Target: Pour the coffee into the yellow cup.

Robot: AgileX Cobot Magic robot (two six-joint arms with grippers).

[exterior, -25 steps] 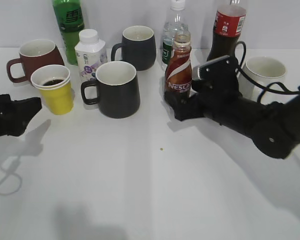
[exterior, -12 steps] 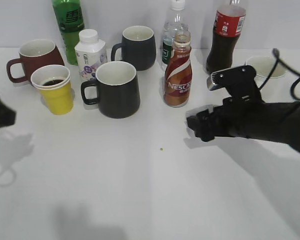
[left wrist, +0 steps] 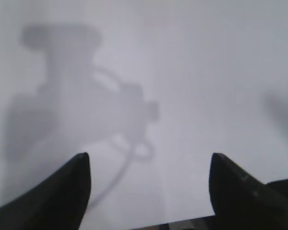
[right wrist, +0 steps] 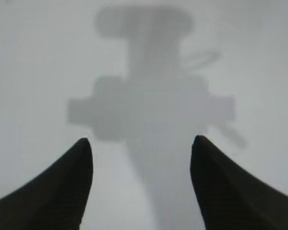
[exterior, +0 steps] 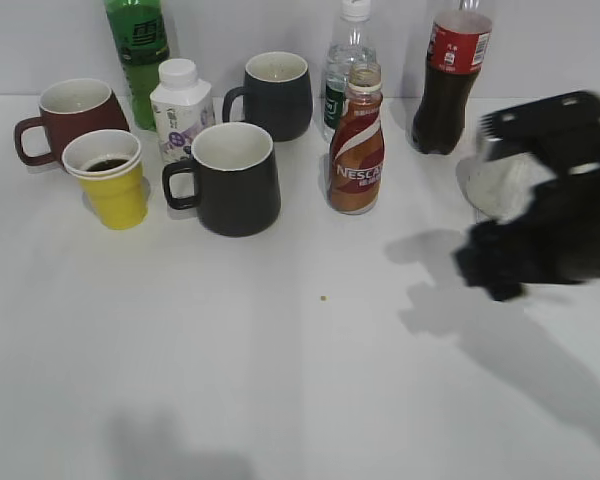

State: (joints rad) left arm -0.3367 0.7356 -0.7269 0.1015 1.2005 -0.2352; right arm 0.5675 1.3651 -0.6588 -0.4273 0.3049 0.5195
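Two grippers stand with jaws spread and empty over bare white table (exterior: 280, 380): the left gripper (left wrist: 149, 191) appears only in its wrist view, while the right gripper (exterior: 495, 268) hangs blurred at the right edge, well apart from the coffee (exterior: 357, 140). That bottle stands upright and uncapped just right of a black mug (exterior: 232, 178), and the yellow cup (exterior: 107, 178), dark liquid inside, sits at the left beside a maroon mug (exterior: 68, 115).
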